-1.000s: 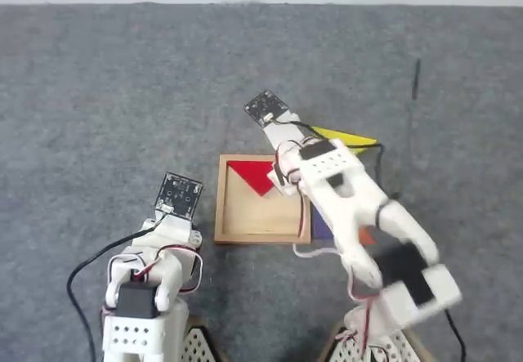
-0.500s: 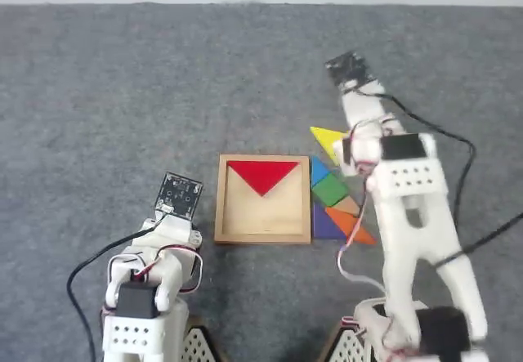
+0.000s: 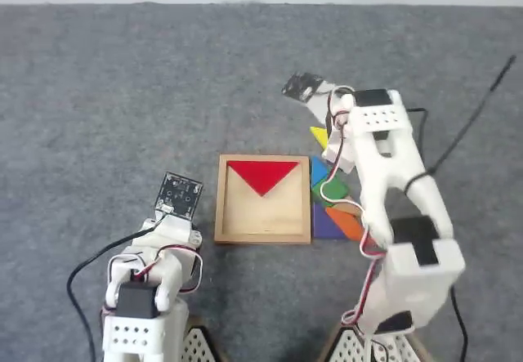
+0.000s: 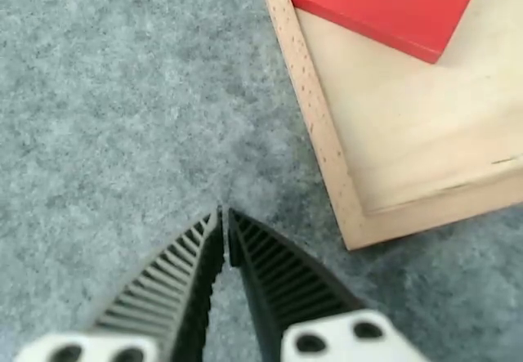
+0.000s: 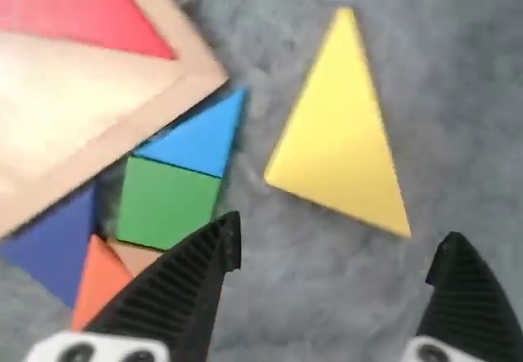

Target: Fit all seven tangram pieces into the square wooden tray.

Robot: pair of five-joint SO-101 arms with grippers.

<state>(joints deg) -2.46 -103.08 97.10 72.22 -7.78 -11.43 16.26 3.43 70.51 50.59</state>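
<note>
Wood at mid-desk: log the square wooden tray on the grey desk, with only the red triangle bedded inside, long edge against the far rim. Count six pieces outside, all off the tray's right rim: yellow triangle farthest out, just clear of the rest; blue piece, green square, tan piece, orange piece and dark blue piece packed touching in a strip along that rim. Find the right end effector spread wide, holding nothing, hanging over the desk just short of the yellow triangle, with that piece dead ahead and centred between the two fingers. Read its longest edge as running away from the end effector, slanted a little toward one finger, sharp corner leading; shortest edge nearest, lying across the gap. Judge the opening ample for a pinch across the width, not along the length. Find the left end effector closed to a sliver, empty, low over the desk off the tray's near left corner, well apart from every loose piece. Mark the right arm as plainly the nearer to the yellow triangle; put the task at one piece of seven.
</note>
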